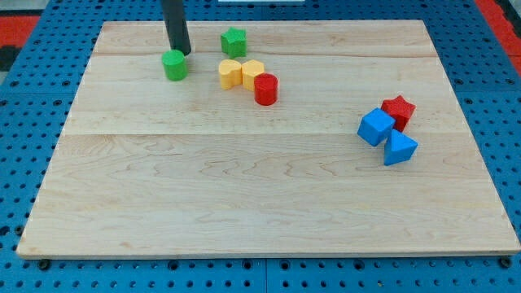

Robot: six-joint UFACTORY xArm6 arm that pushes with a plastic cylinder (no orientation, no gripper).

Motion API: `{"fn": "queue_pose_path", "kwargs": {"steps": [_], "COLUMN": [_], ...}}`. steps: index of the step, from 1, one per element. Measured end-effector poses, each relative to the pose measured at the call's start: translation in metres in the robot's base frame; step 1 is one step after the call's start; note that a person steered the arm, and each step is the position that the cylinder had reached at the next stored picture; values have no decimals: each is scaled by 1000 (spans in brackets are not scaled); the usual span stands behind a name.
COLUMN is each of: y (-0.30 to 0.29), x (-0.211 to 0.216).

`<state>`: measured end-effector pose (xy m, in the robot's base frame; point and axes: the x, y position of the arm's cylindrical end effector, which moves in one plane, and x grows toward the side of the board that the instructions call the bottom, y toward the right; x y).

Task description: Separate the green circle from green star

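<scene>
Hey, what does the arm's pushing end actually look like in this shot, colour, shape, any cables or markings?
Only the rod shows: a straight, smooth, dark grey-to-black cylinder entering from the view's top. My tip is its plain blunt lower end. No cables, labels, markings or sleeve are visible, and the arm itself is out of view.

circle (174,65): green
star (234,41): green
two blocks (241,73): yellow
cylinder (265,89): red
cube (376,127): blue
board (244,195): pale wood grain

My tip (181,52) touches the green circle (174,65); the green star (234,41) sits apart, toward the view's right
</scene>
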<state>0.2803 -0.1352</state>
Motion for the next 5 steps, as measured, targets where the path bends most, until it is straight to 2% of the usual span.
{"fn": "queue_pose_path", "kwargs": {"steps": [2, 3, 4, 5], "y": [1, 1, -13, -10], "x": [54, 109, 124, 78]}}
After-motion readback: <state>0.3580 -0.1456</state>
